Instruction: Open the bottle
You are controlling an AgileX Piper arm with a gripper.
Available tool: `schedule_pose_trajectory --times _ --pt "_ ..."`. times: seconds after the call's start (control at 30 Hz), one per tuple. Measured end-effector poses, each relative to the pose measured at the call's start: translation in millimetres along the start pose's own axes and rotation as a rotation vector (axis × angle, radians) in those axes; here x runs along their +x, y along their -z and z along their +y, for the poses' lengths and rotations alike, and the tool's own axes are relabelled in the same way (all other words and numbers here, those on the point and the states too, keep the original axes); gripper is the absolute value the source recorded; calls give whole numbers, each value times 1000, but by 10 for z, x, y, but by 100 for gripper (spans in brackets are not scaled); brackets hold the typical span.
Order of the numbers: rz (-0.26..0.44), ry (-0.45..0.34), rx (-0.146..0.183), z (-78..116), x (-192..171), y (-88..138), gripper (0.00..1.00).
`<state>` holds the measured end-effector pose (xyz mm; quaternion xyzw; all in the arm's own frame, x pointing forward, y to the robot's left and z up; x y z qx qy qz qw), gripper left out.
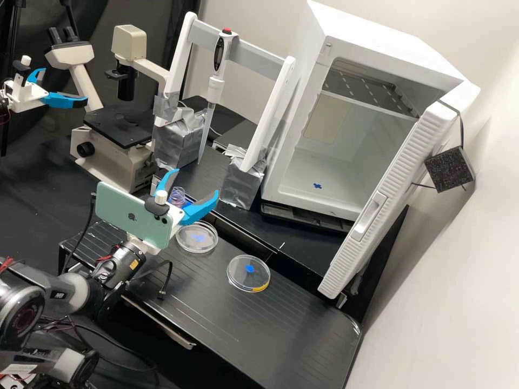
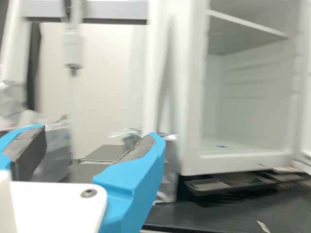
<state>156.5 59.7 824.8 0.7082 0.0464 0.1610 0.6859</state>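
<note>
Nearest my camera, the arm lies at the lower left of the high view. Its claw, left of centre, is released, the blue fingers spread wide. Just above the round, clear dish, seen between those fingers, is the small thing I take for the bottle. I'd expect it to be light, fairly stiff and slick, so it could tip or spin if I twist at the top unsupported. I'd take the body squarely with modest pressure, then work at the cap, keeping off any thin wall. It looks see-through, with ring-like lines and a pinkish-violet tint, and blue beside its foot; I can't make out the cap.
</note>
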Motion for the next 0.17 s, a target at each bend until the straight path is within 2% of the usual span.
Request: schedule_pose_trajectory --times 0.1,0.17 --pt "-22 -27 50 54 -1 -48 100" --pt "-33 -40 66 75 -2 -67 100"
